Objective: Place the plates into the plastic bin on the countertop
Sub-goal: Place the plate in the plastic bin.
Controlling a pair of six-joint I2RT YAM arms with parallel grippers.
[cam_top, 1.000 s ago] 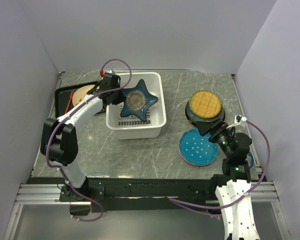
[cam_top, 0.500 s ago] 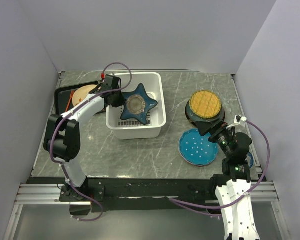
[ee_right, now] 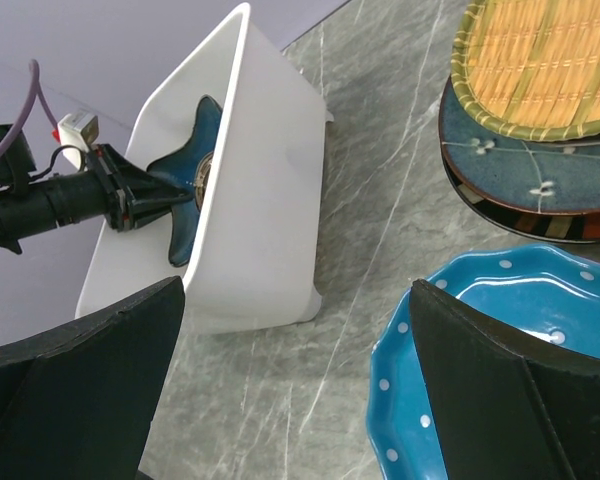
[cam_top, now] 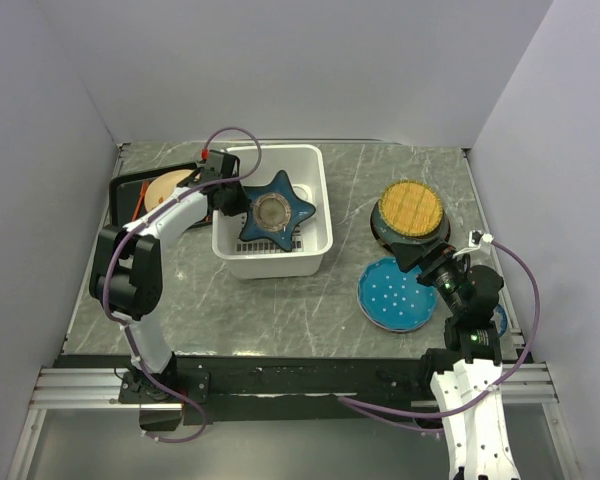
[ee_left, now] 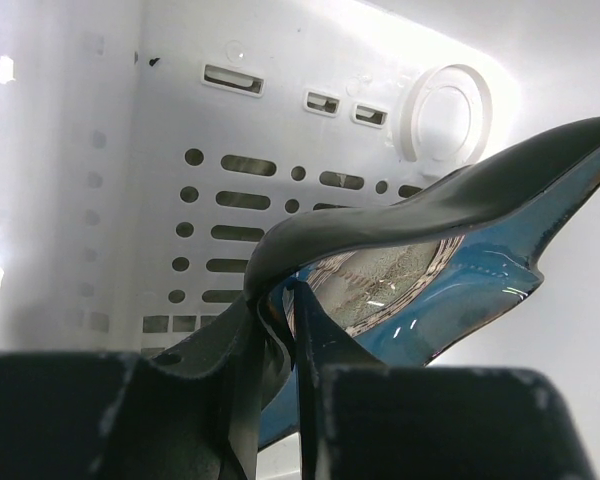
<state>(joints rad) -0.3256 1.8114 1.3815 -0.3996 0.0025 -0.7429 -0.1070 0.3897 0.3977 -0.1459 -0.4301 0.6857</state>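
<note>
Blue star-shaped plate (cam_top: pixel 272 210) sits inside the plastic bin (cam_top: pixel 318 215), seen from the top cam. It is toward the bin's left-center, and one star arm is nipped by the left gripper (cam_top: pixel 232 200), which reaches in over the bin's left wall. The bin rests on the countertop (cam_top: pixel 280 310), back-left of center. A black tray (cam_top: pixel 123 192) lies just left of the bin w/ a pale orange plate (cam_top: pixel 165 186) on it. On the right side, a yellow woven-look plate (cam_top: pixel 411 208) tops a dark stack, and a teal dotted plate (cam_top: pixel 397 294) lies flat nearer the arms. The right gripper (cam_top: pixel 412 256) hovers btwn those two, spread wide and carrying nothing.

Left wrist cam: both fingers (ee_left: pixel 325 350) are pressed onto the star plate's dark rim, a thin pinch. The plate is tilted, its glossy blue face w/ a pale center turned down-right. The bin's slotted white floor shows behind it. Can't tell if the plate's lower tip touches the floor.

Right wrist cam: the black fingers (ee_right: pixel 80 390) stand far apart w/ bare stone btwn them. The bin is up-left, w/ the star plate steeply tilted inside it. The woven plate sits on a dark teal plate (ee_right: pixel 520 160), and that sits on a dark-rimmed plate (ee_right: pixel 540 222). The dotted plate is just beside the right-hand finger.
</note>
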